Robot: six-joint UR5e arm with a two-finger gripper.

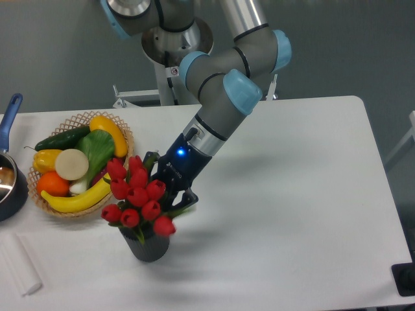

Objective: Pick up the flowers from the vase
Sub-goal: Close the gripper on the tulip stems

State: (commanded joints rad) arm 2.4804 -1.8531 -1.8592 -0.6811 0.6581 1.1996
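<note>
The flowers (137, 196), a bunch of red tulip buds with green leaves, stand in the vase (150, 247), a small dark ribbed pot at the front left of the table (292, 194). The bunch leans to the left. My gripper (163, 186) reaches in from the right at bud height. Its jaws stand apart on either side of the bunch, so it is open. One finger (187, 195) shows beside a leaf, while the other is mostly hidden behind the buds. The stems are hidden by the buds.
A wicker basket (127, 138) with a banana, cucumber, peppers and other produce sits just left of the flowers. A blue-handled saucepan (9, 175) is at the left edge. A white block (21, 264) lies at the front left.
</note>
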